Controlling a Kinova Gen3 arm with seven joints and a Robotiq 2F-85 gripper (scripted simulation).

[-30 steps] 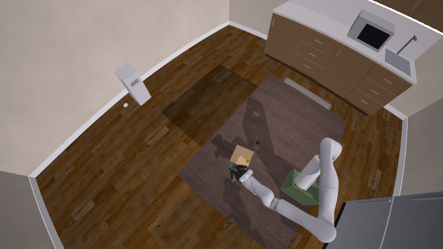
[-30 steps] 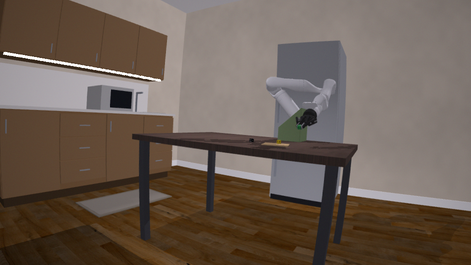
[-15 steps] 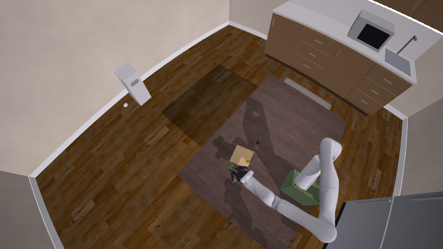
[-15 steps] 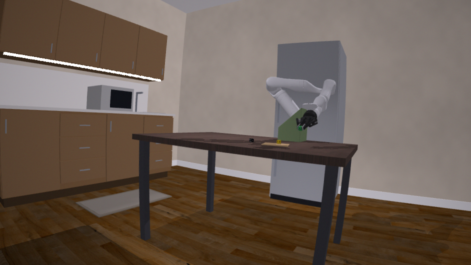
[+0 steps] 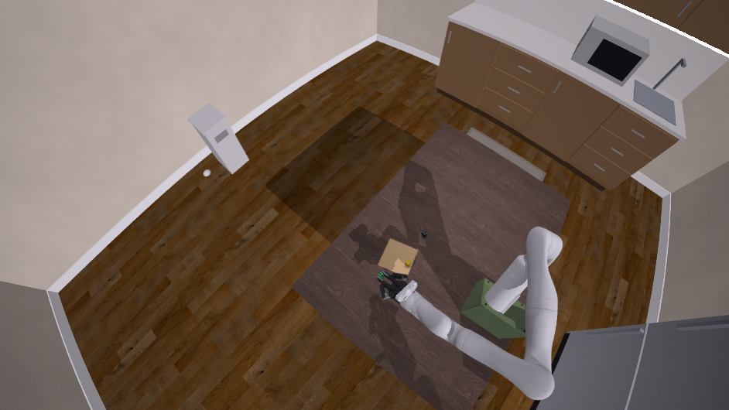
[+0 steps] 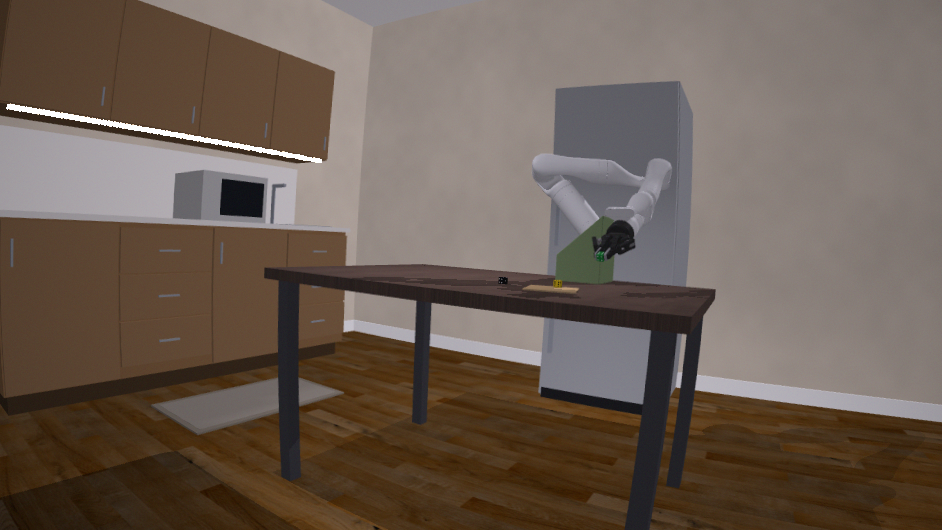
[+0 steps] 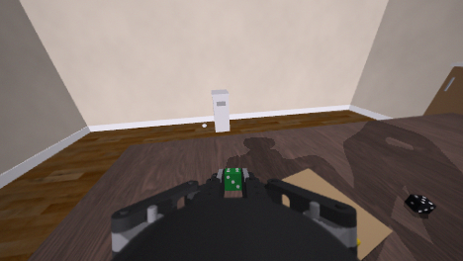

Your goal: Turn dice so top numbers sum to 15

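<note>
We've got the green die [image 7: 232, 179] pinched tight in our gripper [image 7: 232, 184], up in the air above the table [image 6: 632, 306], just off the near edge of the tan mat [image 5: 395, 253]. The wrist view shows a three-dot face toward the cam. The yellow die [image 5: 407, 263] sits on the mat, near its right corner. The black die [image 5: 423, 234] is on the bare table, off the mat on the far side.

What could go wrong:
- If we let go from up here, the green die prob bounces, rolls and lands w/ a wrong number up, or off the mat.
- If we set it down tilted, it may tip over to another face.
- Coming down close to the yellow die, we might bump it and change its top number.
- Pushing a finger into the mat edge could fold or slide it.
- The black die isn't on the mat yet, so we can't stop after this one.
</note>
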